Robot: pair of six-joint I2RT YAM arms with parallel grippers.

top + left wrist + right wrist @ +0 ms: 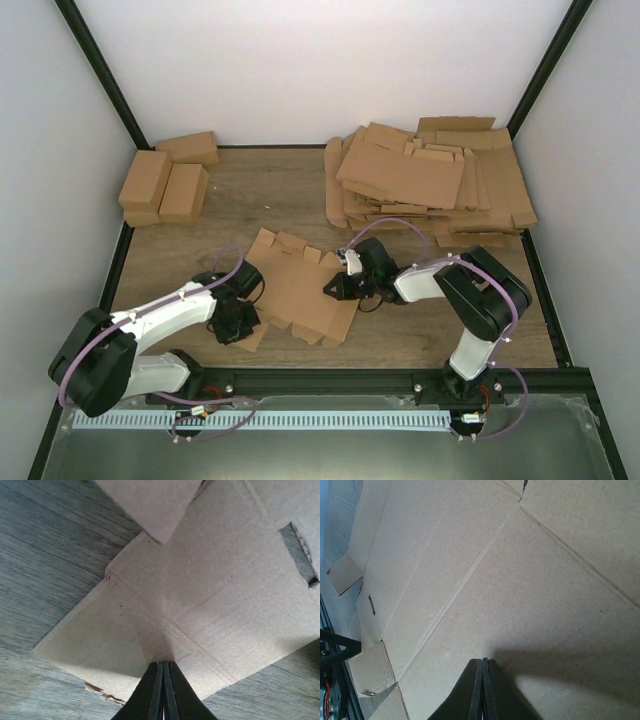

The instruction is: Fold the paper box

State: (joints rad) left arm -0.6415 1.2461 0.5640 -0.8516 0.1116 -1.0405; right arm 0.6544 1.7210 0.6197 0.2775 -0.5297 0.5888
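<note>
Seen from above, the paper box [300,285] lies unfolded and flat in the middle of the wooden desk [260,195], a brown sheet with small flaps along its edges. The left claw [238,318] sits at the box's near-left corner, over a flap. The right claw [340,285] sits at the box's right edge. Beyond the box, at the far right, is a loose stack of flat blanks [430,175]. Beyond it, at the far left, are several folded boxes [165,185].

From the left wrist, the left claw [162,665] has its two dark fingers pressed together with only a hairline between them. The tips are over a flap of the box's cardboard, short of the crease where it joins the main sheet. Nothing shows between the fingers. A narrow slot [300,555] is cut in the sheet to the upper right, and grey wood grain surrounds the flap.

From the right wrist, the right claw [483,661] is likewise fully closed, its tips against a broad panel of the box crossed by long fold lines. It grips nothing that can be seen.
</note>
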